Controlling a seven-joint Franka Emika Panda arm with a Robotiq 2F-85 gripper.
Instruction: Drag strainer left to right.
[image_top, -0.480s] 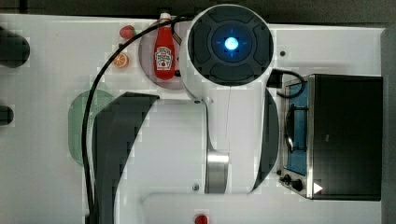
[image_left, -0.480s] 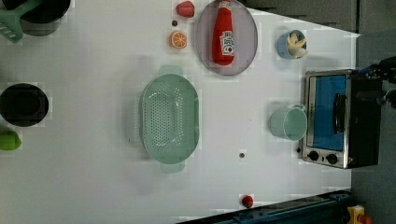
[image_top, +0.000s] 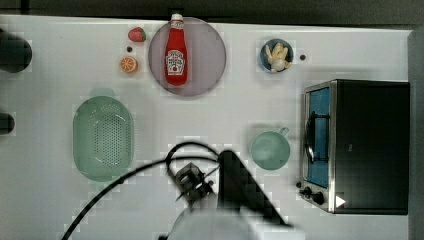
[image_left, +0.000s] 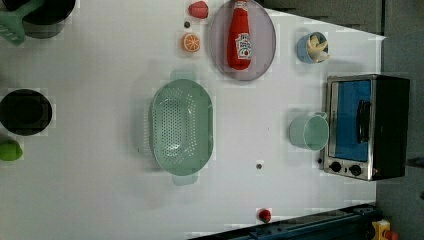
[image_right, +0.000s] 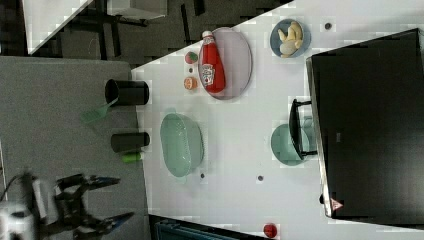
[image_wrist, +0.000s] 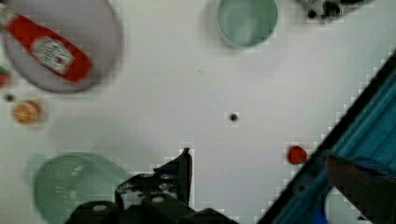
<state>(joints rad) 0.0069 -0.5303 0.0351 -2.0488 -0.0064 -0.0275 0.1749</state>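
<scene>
A: Where is the strainer (image_top: 103, 138) sitting?

B: In the top view it lies on the white table (image_top: 230, 115) toward the top view's left, long axis running up and down the picture, a tab handle at each end. Nothing is in it. To the top view's right, well apart, stands the mint-green cup (image_top: 270, 149), and just beyond that the toaster oven (image_top: 357, 146) with its blue door.

A: And what's past the strainer?

B: At the far edge in the top view, a greyish-purple plate (image_top: 207, 55) with a ketchup bottle (image_top: 175, 56) lying on it. An orange slice (image_top: 128, 64) and a strawberry (image_top: 137, 34) sit just to the top view's left of the plate. A blue bowl (image_top: 276, 55) with something pale in it is to the top view's right.

A: The gripper (image_right: 112, 199)?

B: In the right view it hangs at the right view's lower left, off the table's edge and clear of the strainer. Its two fingers are spread wide apart with nothing between them. In the top view the arm's wrist (image_top: 192, 181) shows near the bottom edge, between strainer and cup, touching neither.
</scene>
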